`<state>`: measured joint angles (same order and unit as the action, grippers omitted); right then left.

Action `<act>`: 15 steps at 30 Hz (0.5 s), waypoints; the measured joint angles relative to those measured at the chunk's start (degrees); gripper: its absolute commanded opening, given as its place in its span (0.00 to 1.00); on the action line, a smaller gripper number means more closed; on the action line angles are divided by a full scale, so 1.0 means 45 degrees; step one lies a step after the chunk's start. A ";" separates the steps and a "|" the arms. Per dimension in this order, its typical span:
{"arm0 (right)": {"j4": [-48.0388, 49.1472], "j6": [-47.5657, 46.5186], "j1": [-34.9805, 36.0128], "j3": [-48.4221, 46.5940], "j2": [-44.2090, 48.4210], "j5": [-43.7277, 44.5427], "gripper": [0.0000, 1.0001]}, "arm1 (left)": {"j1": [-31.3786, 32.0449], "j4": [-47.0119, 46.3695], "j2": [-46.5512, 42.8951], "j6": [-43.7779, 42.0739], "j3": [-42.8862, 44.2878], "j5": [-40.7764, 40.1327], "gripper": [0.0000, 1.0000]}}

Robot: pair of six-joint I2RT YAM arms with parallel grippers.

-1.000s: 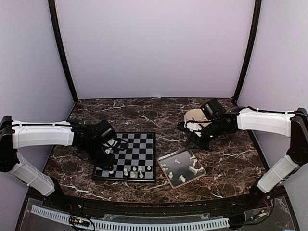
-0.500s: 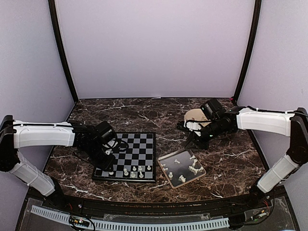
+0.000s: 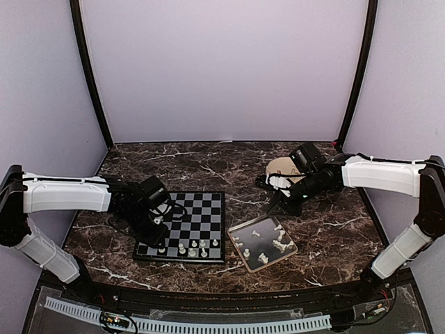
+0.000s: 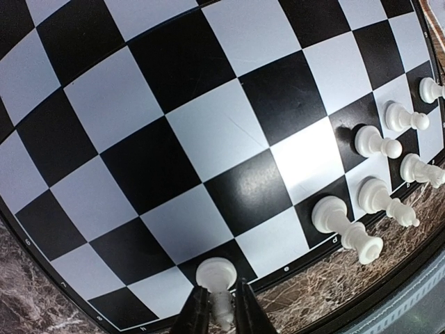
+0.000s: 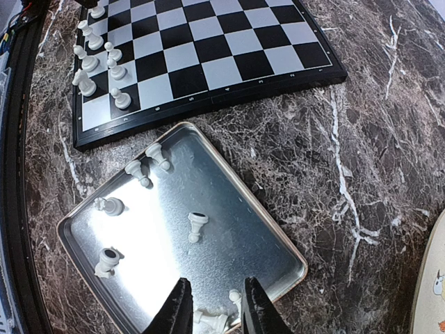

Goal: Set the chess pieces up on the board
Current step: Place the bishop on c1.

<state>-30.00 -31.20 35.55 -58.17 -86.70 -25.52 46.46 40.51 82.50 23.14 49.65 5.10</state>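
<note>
Camera overhead: I see the board (image 3: pixel 186 221) lying left of centre on the marble table (image 3: pixel 201 165). A short cluster of chess pieces (image 3: pixel 192 248) stands along its near edge. The left gripper (image 3: pixel 158 220) is low over the board's left side. The right gripper (image 3: pixel 279 200) hangs above the table between the metal tray (image 3: pixel 245 229) and the beige plate (image 3: pixel 280 167). From up here I cannot tell how either pair of fingers stands.

Left wrist view: the fingers are opening around the top of 1 white piece (image 4: pixel 215 275), whose base sits at the board's edge row. 6 more white pieces stand in 2 rows to the right.

Right wrist view: the fingers (image 5: pixel 178 309) are apart with nothing between them, above the tray's near corner. I count about 7 loose pieces (image 5: pixel 197 226) scattered in the tray, most tipped over. The board lies just beyond it.
</note>
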 measured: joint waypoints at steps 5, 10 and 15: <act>0.0000 -0.0005 0.0000 0.0000 0.0000 0.0000 0.26 | 0.0000 0.0005 0.0000 0.0005 0.0000 0.0000 0.21; 0.0000 -0.0005 0.0000 0.0000 0.0005 0.0000 0.26 | 0.0000 0.0029 0.0000 0.0005 0.0005 -0.0005 0.27; -0.0019 -0.0019 0.0000 0.0000 0.0015 -0.0005 0.27 | 0.0015 0.0753 -0.0015 -0.0039 0.0651 -0.0403 0.36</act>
<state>-30.09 -31.29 35.55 -58.17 -86.63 -25.54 46.52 43.90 82.43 22.96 52.58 3.29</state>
